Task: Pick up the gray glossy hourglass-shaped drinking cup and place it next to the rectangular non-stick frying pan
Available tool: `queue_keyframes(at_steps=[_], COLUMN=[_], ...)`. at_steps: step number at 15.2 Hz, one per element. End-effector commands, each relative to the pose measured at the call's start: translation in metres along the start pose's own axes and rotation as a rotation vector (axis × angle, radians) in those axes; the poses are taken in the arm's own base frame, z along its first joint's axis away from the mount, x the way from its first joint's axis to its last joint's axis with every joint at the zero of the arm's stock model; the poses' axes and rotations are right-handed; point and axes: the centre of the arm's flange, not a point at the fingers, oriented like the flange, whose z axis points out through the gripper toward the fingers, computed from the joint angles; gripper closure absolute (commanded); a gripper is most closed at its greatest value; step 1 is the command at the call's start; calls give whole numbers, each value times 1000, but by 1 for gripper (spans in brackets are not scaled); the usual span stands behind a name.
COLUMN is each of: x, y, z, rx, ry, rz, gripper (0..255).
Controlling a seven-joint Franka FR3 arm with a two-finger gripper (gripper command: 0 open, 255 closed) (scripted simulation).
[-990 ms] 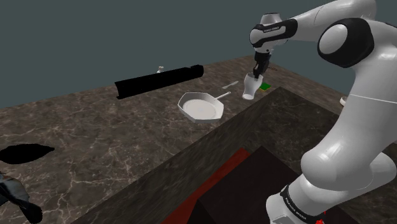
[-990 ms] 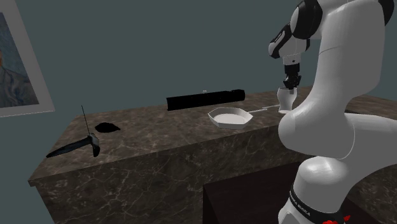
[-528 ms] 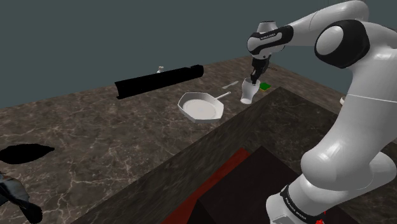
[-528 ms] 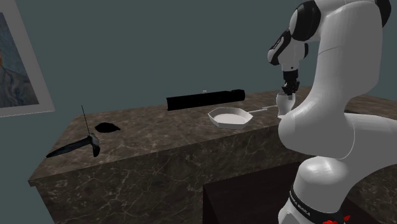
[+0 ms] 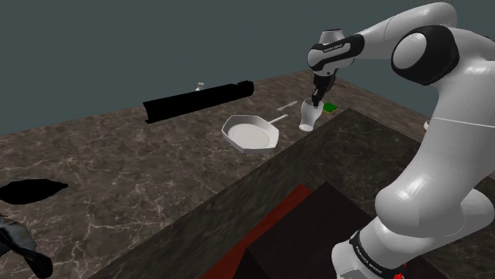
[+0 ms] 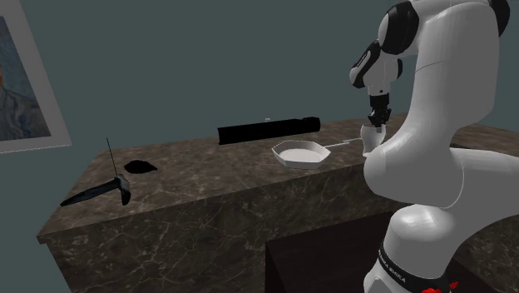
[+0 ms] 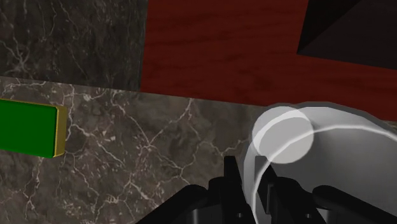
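Gripper (image 5: 319,101) is clamped on the rim wall of the pale cup (image 5: 308,117), which hangs just under it, so lower it straight and level onto the counter (image 5: 159,174) beside the frying pan (image 5: 252,133), clear of its handle, and release only once the base seats.

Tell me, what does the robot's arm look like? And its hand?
The arm is fat, round and shiny white, with dark joints. A black band near its bottom has tiny white letters. Its gripper is all black, with two thin fingers.
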Motion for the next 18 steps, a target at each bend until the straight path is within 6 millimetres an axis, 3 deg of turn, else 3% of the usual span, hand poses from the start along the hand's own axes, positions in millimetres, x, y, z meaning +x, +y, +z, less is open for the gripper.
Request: queue_keyframes(at_steps=[1,6,10,18], x=[0,0,0,0], y=[0,0,0,0], z=[0,0,-50,-50], rx=[0,0,0,0], ry=[0,0,0,0], rz=[0,0,0,0], gripper=[0,0,0,0])
